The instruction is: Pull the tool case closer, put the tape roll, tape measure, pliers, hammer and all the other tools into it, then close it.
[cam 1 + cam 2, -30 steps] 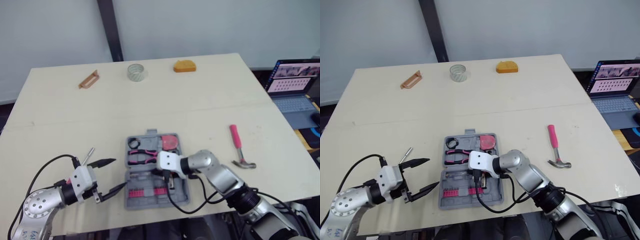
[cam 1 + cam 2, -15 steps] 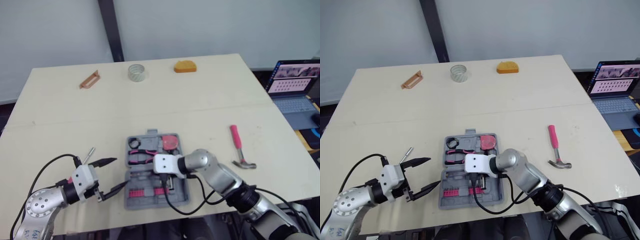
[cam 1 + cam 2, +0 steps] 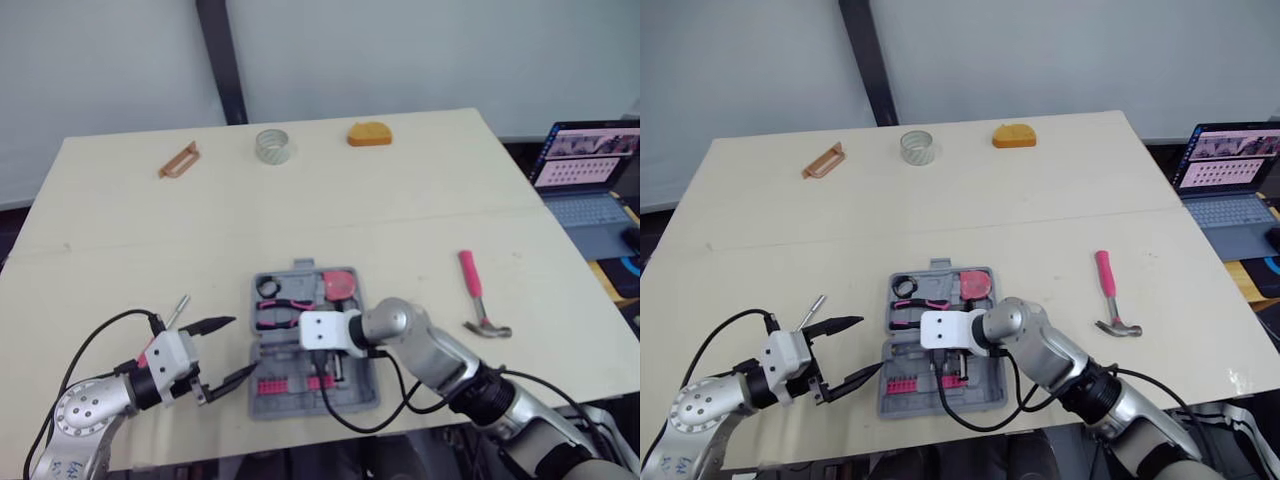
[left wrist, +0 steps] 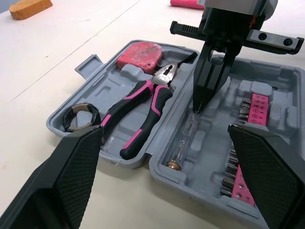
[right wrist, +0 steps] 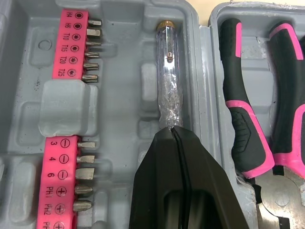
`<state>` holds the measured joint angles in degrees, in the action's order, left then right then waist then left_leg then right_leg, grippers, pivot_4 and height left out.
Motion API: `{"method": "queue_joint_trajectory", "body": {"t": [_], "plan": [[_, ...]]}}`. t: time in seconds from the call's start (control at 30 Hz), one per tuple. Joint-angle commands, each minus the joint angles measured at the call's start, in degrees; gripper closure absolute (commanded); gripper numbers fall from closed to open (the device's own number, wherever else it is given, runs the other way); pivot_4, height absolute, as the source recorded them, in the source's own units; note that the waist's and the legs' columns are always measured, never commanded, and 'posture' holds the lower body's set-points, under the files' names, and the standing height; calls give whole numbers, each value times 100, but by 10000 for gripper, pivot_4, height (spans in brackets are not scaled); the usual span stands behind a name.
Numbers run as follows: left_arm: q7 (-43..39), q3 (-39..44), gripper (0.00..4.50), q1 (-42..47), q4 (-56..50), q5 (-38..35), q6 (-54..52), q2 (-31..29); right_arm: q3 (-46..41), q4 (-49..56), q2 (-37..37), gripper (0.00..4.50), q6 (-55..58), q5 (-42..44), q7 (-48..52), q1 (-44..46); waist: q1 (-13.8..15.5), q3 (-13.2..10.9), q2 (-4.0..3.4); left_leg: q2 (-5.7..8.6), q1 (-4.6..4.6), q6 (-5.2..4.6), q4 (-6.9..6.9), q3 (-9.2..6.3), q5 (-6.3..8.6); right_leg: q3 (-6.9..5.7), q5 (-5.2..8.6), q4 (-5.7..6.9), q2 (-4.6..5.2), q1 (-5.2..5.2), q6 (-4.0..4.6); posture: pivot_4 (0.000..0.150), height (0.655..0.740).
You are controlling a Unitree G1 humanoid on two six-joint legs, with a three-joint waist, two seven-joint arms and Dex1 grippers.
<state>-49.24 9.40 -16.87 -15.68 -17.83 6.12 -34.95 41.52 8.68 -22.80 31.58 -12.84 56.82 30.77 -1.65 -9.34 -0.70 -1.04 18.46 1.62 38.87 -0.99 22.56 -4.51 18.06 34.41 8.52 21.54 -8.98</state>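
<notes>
Our right pincer [image 5: 172, 129] has slid left across the tool case [image 3: 262, 404], closed tips now pressing the clear screwdriver [image 5: 167, 81] into its near-half slot, so we judge it seated; our left pincer [image 3: 240, 346] hangs wide beside.

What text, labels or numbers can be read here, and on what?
"H4 H5 T10 T15 T20 T25": pink plastic bit strip in the grey plastic tool case.
"3 4 6 PH1 PH2": second pink bit strip; last label cut off.
Open laptop's screen: too small to read.
</notes>
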Motion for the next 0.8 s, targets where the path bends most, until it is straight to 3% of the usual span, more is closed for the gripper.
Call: {"method": "queue_joint_trajectory", "body": {"t": [0.03,0.27,0.47,0.77,0.8], "plan": [[42,3,0,-59,-232,-25,23,13,367,-674,-56,44648,280,-212,9,-292,-6,1,1,-1,-2,0,-2,1,0,0,0,0,0,0,0,1500,7400],[26,17,0,-85,-278,-69,-45,-12,-667,-17,3,44648,-151,810,266,-387,7,-5,-4,-3,6,0,-4,2,2,-2,0,-2,-1,3,1,1500,7400],[-26,63,0,-51,-347,-174,-227,-60,-2168,524,102,44648,388,2287,407,-297,11,-37,-2,-2,81,-3,25,-3,3,-9,-9,3,0,63,-2,1500,7400],[178,769,0,0,-239,-499,-987,-298,-3968,570,-1088,44648,799,3465,556,-1055,62,-62,20,1,87,-4,22,4,4,-10,-9,1,0,70,-3,1500,7400],[205,915,0,-40,-210,-591,-1143,-328,-4189,508,-1252,42410,790,3530,526,-1187,75,-72,21,1,87,-5,22,6,4,-10,-9,1,-1,70,-3,1500,7400]]}}
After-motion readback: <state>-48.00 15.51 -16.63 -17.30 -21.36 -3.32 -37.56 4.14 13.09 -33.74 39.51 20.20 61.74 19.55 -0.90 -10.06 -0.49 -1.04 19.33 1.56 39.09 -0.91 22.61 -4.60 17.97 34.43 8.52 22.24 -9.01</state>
